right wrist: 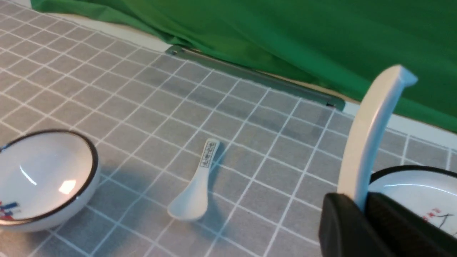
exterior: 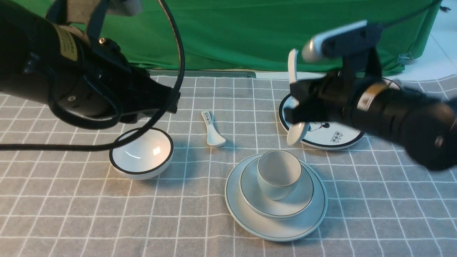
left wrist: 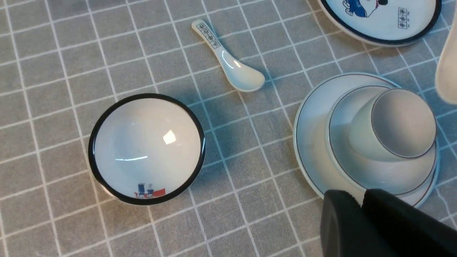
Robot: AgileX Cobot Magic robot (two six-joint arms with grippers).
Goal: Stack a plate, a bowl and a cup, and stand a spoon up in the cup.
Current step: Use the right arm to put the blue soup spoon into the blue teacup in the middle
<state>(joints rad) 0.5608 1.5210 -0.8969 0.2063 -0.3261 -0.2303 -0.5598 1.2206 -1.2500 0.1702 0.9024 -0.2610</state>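
Final step. Plate (exterior: 250, 217), bowl (exterior: 303, 200) and cup (exterior: 276, 178) sat stacked near table (exterior: 375, 214) front edge. Right claw (exterior: 298, 114) gripped spoon (exterior: 292, 69) upright, aloft beyond cup. Left claw (left wrist: 361, 200) closed, empty. Next: centre over cup, lower.

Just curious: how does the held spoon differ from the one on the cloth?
The held spoon has a plain handle; the lying spoon has a printed handle. The held spoon stands upright, scoop down, in the right gripper; the lying spoon rests flat on the cloth. Both are white soup spoons.
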